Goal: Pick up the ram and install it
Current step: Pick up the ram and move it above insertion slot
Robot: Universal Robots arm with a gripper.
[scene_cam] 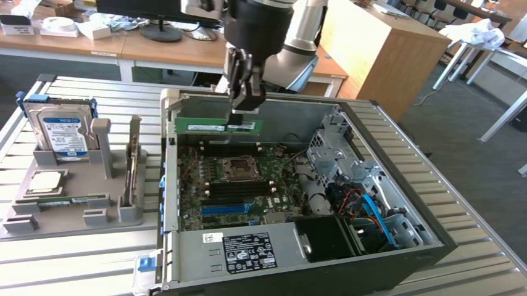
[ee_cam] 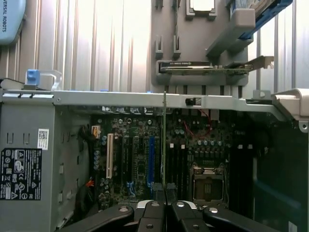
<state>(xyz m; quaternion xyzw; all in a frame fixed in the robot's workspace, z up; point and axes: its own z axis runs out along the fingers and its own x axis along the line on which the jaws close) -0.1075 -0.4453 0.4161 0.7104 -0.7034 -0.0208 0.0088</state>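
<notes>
An office room with desks at the back, and up front a slatted metal table (scene_cam: 461, 203) carrying an open computer case (scene_cam: 387, 185) laid on its side, motherboard (scene_cam: 247, 185) facing up. Over it hangs the gripper (scene_cam: 244, 115), pointing straight down, jaws pinched tight on the ram (scene_cam: 216, 126). It's got the green stick between its middle and one end, near the top edge. The stick is level, long edge running across, chips and label facing the exterior camera. It's up in the air above the far part of the board, not seated in anything.

From the wrist, the stick shows edge-on as a thin line over the board, with the black memory slots (ee_cam: 179, 162) just beside that line and the empty processor socket (ee_cam: 208, 183) beyond them. The fingertips (ee_cam: 155, 193) meet around it short of its near end.

Off to the exterior view's left sits a grey holder (scene_cam: 78, 216). A hard drive (scene_cam: 59, 131) stands upright at its back, a square silver processor chip (scene_cam: 44, 181) lies flat, and a second green stick (scene_cam: 64, 200) lies in its cradle. An expansion card (scene_cam: 132, 166) stands on edge nearest the case. A labelled power supply (scene_cam: 247, 250) fills the case's near corner.
</notes>
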